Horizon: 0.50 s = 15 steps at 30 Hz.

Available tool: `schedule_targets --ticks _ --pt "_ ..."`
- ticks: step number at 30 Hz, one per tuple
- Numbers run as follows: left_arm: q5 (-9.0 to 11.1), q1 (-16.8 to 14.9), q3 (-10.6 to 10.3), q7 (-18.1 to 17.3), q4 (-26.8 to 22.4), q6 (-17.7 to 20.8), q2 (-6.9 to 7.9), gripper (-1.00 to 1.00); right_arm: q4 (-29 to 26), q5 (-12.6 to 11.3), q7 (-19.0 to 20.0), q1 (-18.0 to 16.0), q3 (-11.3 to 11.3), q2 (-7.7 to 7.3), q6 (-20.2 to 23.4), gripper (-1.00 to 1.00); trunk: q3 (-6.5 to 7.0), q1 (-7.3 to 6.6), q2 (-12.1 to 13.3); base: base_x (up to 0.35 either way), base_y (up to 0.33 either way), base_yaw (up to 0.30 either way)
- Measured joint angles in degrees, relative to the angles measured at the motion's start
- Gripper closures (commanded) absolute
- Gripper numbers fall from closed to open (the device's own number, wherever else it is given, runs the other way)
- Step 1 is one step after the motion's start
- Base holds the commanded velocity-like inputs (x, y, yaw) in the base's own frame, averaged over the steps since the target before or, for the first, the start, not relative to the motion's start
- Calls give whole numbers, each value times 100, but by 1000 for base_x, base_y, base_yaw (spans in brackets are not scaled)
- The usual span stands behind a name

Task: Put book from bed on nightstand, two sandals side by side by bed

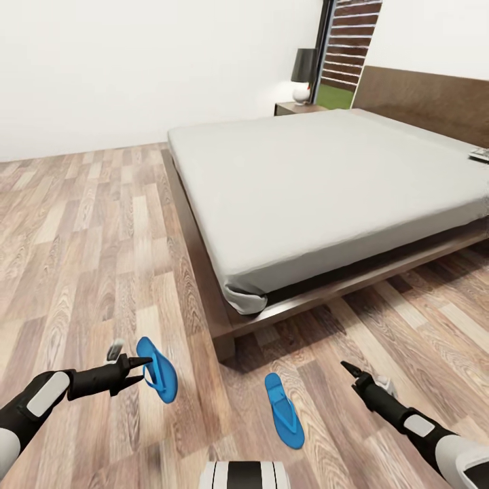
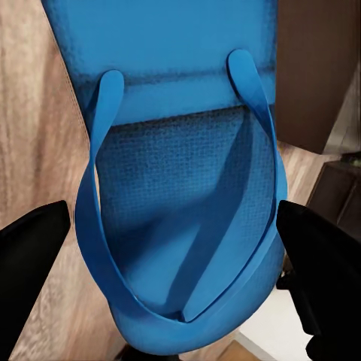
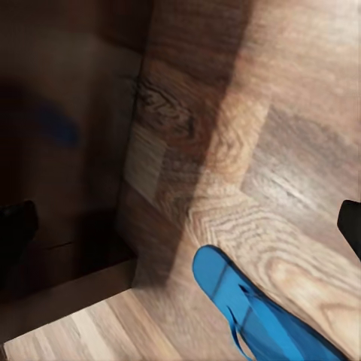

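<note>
While your left gripper (image 1: 139,370) pinches one sandal (image 1: 157,369) off the floor, its mate (image 1: 284,410) lies flat at six o'clock.

Light, floppy foam, probably: grip its stiffer sole edge, not straps. Your right gripper (image 1: 351,371) hangs spread, empty.

- The wood-plank floor (image 1: 88,224) carries the bed (image 1: 319,183), and one blue sandal (image 1: 284,410) lies flat on it near the bed's corner.
- A nightstand (image 1: 297,108) stands beside the bed's headboard.
- A book (image 1: 480,155) lies on the mattress.
</note>
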Motion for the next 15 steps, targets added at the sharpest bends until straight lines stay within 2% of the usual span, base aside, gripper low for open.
schedule_targets --ticks 15 --pt "7 0 0 -2 6 1 -14 100 -8 -26 -41 15 73 9 -24 -100 333 -39 20 0 0 0"
